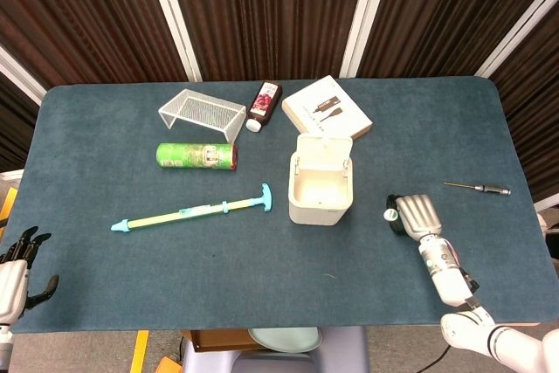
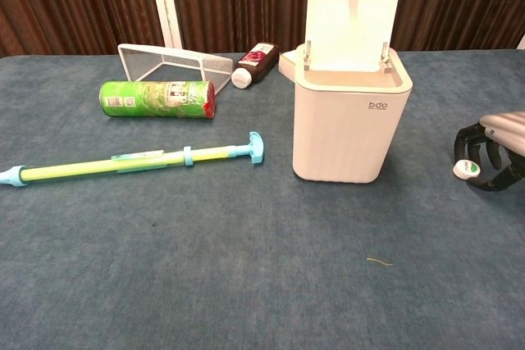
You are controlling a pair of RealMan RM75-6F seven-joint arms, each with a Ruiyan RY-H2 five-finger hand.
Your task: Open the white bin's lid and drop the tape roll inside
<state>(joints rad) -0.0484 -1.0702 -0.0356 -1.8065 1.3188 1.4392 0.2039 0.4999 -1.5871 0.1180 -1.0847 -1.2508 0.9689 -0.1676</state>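
The white bin (image 1: 320, 203) (image 2: 351, 120) stands mid-table with its lid (image 2: 351, 22) tipped up and back, so the inside shows from above. To its right, my right hand (image 1: 417, 216) (image 2: 502, 149) lies palm down on the table. Its dark fingers curl around the tape roll (image 1: 392, 218) (image 2: 467, 170), a small white object with a white and green round face, most of it hidden under the hand. My left hand (image 1: 17, 264) hangs off the table's front left corner, fingers spread and holding nothing.
Left of the bin lie a yellow and blue rod (image 1: 194, 210), a green can (image 1: 196, 155) and a wire rack (image 1: 202, 113). Behind the bin are a dark bottle (image 1: 264, 103) and a white box (image 1: 327, 109). A screwdriver (image 1: 478, 188) lies far right.
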